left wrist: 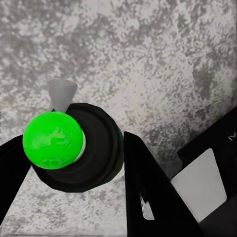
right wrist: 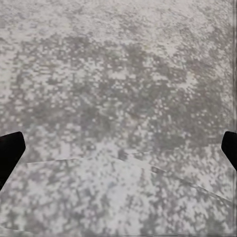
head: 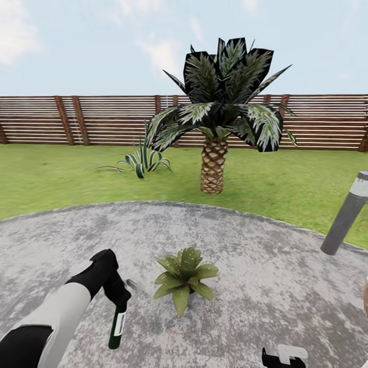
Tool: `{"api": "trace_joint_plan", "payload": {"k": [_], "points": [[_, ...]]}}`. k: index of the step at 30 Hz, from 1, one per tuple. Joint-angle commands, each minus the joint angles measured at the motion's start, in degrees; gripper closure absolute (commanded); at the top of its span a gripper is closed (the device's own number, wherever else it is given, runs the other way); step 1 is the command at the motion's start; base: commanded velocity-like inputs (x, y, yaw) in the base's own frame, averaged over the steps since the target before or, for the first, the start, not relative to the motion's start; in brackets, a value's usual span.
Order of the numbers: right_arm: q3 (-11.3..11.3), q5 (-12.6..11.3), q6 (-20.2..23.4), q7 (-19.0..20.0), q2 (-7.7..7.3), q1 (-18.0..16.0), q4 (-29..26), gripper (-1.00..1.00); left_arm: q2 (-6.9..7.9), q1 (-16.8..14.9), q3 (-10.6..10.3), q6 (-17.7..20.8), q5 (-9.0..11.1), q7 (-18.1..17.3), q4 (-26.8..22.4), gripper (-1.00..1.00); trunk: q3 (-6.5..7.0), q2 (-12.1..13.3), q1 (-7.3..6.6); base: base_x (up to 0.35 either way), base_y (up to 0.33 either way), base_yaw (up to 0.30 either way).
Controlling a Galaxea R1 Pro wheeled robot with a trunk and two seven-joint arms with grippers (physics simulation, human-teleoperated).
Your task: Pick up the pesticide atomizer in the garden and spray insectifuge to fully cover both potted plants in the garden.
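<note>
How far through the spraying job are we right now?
Pickup looks done: the left pincer is shut on the atomizer, its green top between the fingers. In hand: the bottle hangs beside one potted plant on the patio. No spray is visible. Left: covering this plant and a second one. The right pincer is open over paving.

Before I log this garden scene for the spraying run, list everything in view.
Pesticide atomizer: one, dark green bottle with bright green top, held upright over the patio.
Potted plant: one, speckled green rosette, mid-patio, right of the atomizer.
Patio: one, mottled grey, round.
Palm: one, scaly brown trunk, on the lawn.
Striped plant: one, green-white, left of the palm.
Lawn: green.
Fence: brown slats, behind.
Bollard lamp: one, grey, right patio edge.
Left gripper: black, shut on the atomizer.
Right gripper: black, open above the patio.
</note>
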Motion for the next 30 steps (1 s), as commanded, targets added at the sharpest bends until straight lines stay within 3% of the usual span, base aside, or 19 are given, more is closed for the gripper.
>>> {"api": "trace_joint_plan", "payload": {"k": [1,4,8,9,12,14,18,21,28,30], "points": [[-0.4,0.6,-0.16,-0.23,0.03,-0.05,0.1,-1.0,-0.03,0.04,-0.19,0.67,-1.42,-0.78,-0.11,1.0,-0.03,-0.02,-0.01,0.0,0.0,-0.208],[-0.4,0.69,-0.13,-0.19,0.07,-0.04,0.23,-1.0,-0.41,0.07,-0.05,0.87,-4.53,-1.8,-0.11,1.0,0.01,-0.02,-0.01,0.056,0.0,-0.096],[-0.4,1.03,-0.07,-0.06,-0.01,-0.05,0.37,-1.0,-1.3,-0.57,0.15,0.93,-11.65,-9.42,-0.47,1.0,0.01,-0.02,-0.01,0.302,0.0,-0.007],[-0.4,1.04,-0.07,-0.06,-0.02,-0.05,0.37,-1.0,-1.81,-0.69,0.15,0.94,-14.09,-10.85,-0.75,1.0,0.01,-0.02,-0.01,0.33,0.0,-0.001],[-0.4,1.04,-0.07,-0.06,-0.01,-0.05,0.37,-1.0,-3.51,-0.79,0.16,0.93,-18.28,-14.73,-1.09,1.0,0.01,-0.02,-0.01,0.332,0.0,0.0],[-0.4,1.01,-0.06,-0.06,0.03,-0.05,0.37,-1.0,-4.91,-0.8,0.19,0.92,-21.23,-15.1,-1.15,1.0,0.03,-0.02,-0.01,0.33,0.0,-0.048],[-0.4,1.0,-0.02,-0.06,0.01,-0.05,0.37,-1.0,-6.45,-0.77,0.24,0.98,-22.7,-15.1,-1.09,1.0,0.13,-0.02,-0.01,0.236,0.0,-0.181],[-0.4,1.02,-0.01,-0.06,0.03,-0.05,0.37,-1.0,-6.57,-0.38,0.18,0.94,-22.79,-15.1,-1.01,1.0,0.16,-0.02,-0.01,0.034,0.0,-0.057],[-0.4,1.03,0.0,-0.06,0.02,-0.05,0.37,-1.0,-5.72,0.53,-0.03,0.09,-22.87,-15.1,-0.36,1.0,0.16,-0.02,-0.01,0.004,0.0,-0.007],[-0.4,1.03,0.01,-0.06,0.02,-0.05,0.37,-1.0,-4.58,0.68,0.02,-0.28,-22.79,-15.1,-0.18,1.0,0.16,-0.02,-0.01,0.0,0.0,0.0]]}}
